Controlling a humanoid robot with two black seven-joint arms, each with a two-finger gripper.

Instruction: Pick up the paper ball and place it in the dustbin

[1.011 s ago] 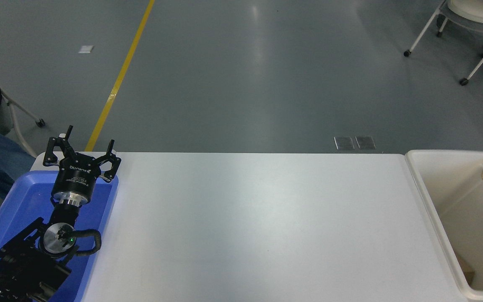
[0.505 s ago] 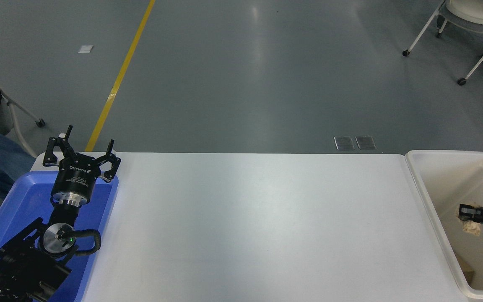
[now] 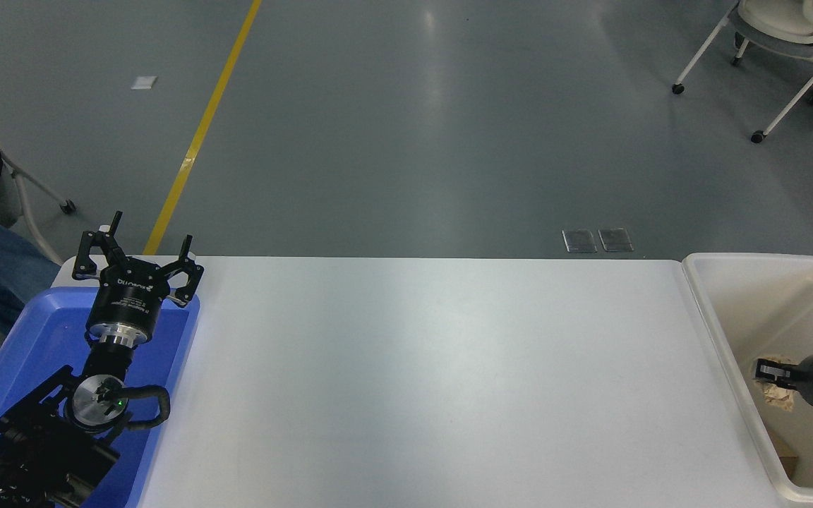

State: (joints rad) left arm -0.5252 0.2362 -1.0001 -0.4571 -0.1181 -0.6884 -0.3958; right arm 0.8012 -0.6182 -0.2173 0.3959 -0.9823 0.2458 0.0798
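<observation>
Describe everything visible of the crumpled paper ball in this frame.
The paper ball, a wrinkly lump of tan-brown kraft paper, sits inside the cream-white rectangular plastic dustbin at the table's right end, low against its left wall. Only part shows: the black right gripper lies across its upper side. Whether the fingers grip it or it rests on the bin's floor cannot be told.

I see the paper ball (image 3: 778,395) as a small tan, crinkled lump low inside the dustbin (image 3: 724,339), toward the tub's 9 o'clock wall; part of it is hidden, so I can't tell whether it rests on the floor of the tub. The dustbin is a cream-white rectangular tub with a thick rounded rim and smooth walls, standing upright at my 3 o'clock, cut off by the picture's edge.
</observation>
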